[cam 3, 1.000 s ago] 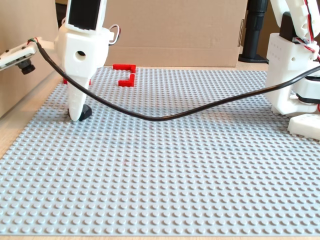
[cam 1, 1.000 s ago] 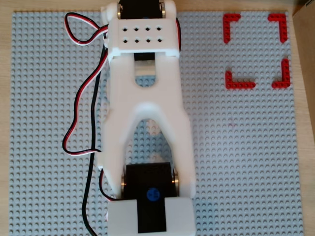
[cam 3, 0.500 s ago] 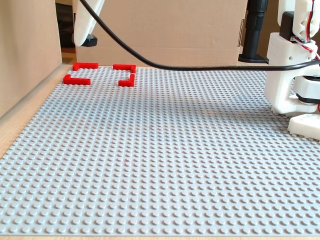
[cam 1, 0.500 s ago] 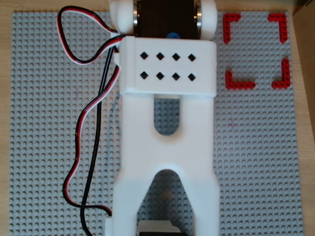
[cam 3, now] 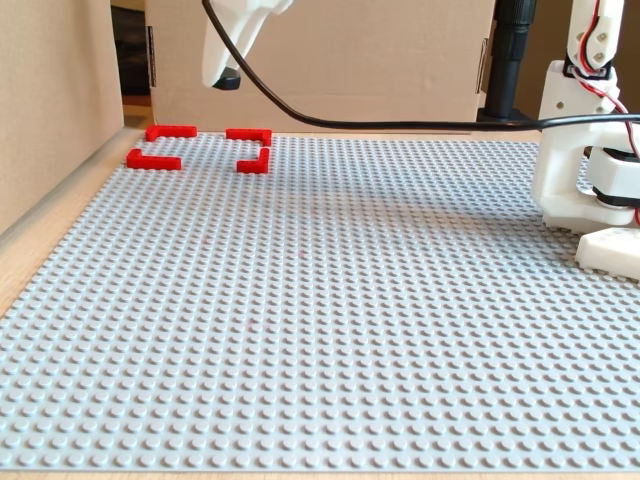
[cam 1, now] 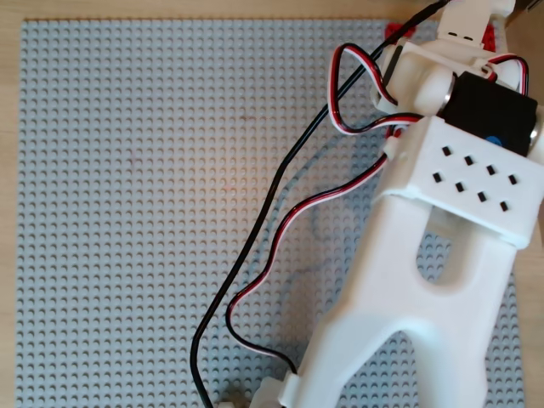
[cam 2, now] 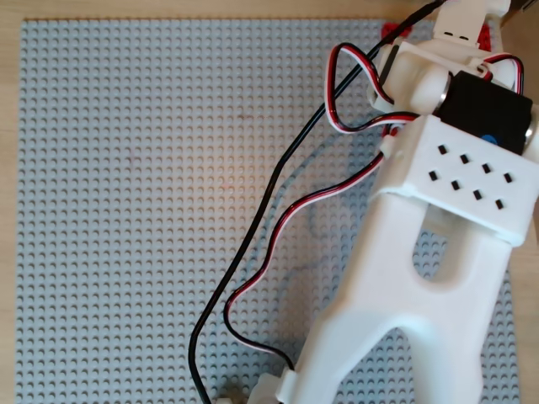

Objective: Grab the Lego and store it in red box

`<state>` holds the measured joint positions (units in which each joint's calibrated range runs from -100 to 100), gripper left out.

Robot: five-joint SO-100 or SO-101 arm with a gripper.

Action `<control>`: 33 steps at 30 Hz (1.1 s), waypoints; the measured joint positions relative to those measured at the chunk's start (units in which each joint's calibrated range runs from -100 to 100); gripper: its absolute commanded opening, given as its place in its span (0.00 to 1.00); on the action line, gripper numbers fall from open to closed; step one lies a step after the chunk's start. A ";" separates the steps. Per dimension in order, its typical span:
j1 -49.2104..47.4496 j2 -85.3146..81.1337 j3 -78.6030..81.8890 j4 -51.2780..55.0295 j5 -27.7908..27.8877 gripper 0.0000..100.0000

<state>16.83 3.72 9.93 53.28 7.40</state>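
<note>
In the fixed view the gripper is seen hanging above the far left corner of the grey baseplate, its white fingers pointed downward with a small dark piece, taken to be the Lego, held at their tips. The fingers appear closed around that piece, though how tightly cannot be told at this distance. The red box, formed of four red corner brackets with open gaps between them, lies just below and slightly behind the fingertips, so the piece is judged to be carried high in order to clear the brackets before it is lowered inside. In both overhead views the box is almost wholly covered by the white arm, only slivers of red being visible near the fingers' side of the plate, and the Lego cannot be made out there. The black cable is draped from the gripper toward the base.
</note>
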 measured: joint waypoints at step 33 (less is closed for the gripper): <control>5.38 16.82 -5.37 -9.67 -0.15 0.17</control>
<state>22.21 20.54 4.56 43.61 7.25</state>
